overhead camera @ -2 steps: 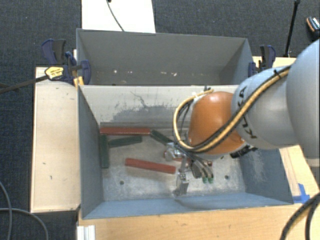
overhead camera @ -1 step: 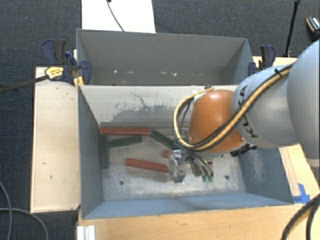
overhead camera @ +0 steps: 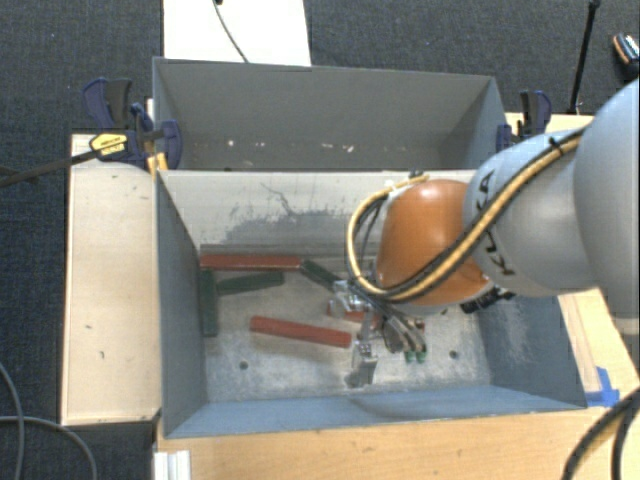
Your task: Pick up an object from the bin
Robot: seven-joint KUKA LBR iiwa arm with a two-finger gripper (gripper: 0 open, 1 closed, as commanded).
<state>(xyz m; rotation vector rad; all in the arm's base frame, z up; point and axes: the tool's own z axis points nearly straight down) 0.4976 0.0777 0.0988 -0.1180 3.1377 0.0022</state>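
Tool point(overhead camera: 363, 360) low nr bin point(overhead camera: 182, 298) front wall; red bar point(overhead camera: 300, 332) just view-left, long axis approx left-right, pointing at tool. Grip state: can't tell.

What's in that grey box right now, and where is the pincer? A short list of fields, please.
container: grey metal bin
pincer: down inside the bin, near the front wall
nearest thing: red stick, lying flat, its right end beside the pincer
other things: red-brown stick near the back wall; dark green sticks on the left
held: cannot tell
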